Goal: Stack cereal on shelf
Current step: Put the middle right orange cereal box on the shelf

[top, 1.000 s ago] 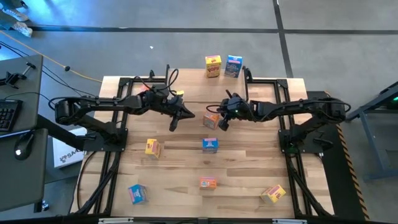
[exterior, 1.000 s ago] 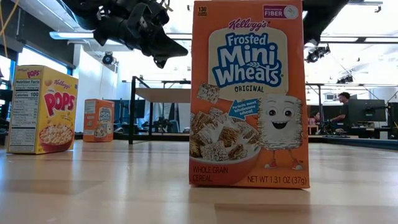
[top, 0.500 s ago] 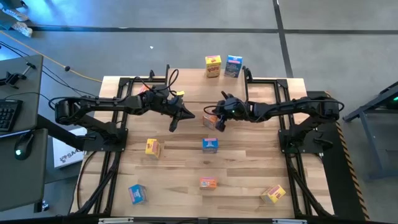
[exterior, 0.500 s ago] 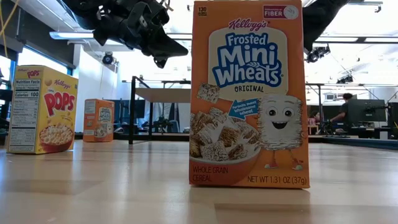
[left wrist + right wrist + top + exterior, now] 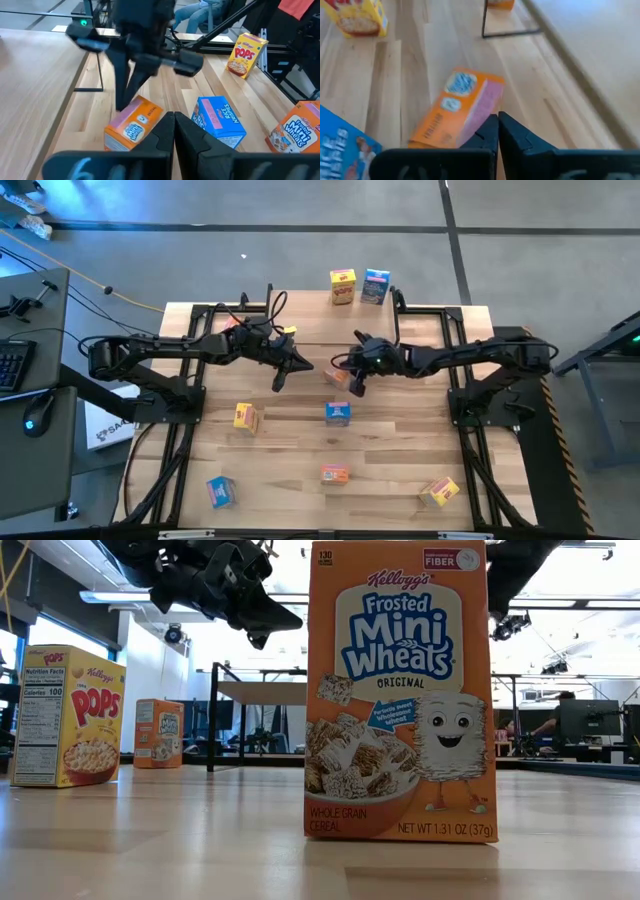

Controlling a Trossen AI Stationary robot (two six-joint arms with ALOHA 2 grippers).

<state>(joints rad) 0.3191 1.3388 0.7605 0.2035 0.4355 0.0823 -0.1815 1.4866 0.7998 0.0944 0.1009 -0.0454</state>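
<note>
We see the right gripper [image 5: 354, 385] pinched shut and empty just beside the toppled orange cereal box [image 5: 457, 107], near the shelf [image 5: 560, 35]. Our left gripper [image 5: 280, 380], also shut, hangs on the box's other side. Coming down closed would likely shove the box, not grasp it.

My wooden worktop [image 5: 280, 450] stands on a grey concrete floor [image 5: 300, 265]. Off to my left is a desk with a keyboard [image 5: 10, 365] and a mouse [image 5: 38, 413]. Beyond the worktop, a seated person [image 5: 553, 722] faces a monitor [image 5: 590, 717].
</note>
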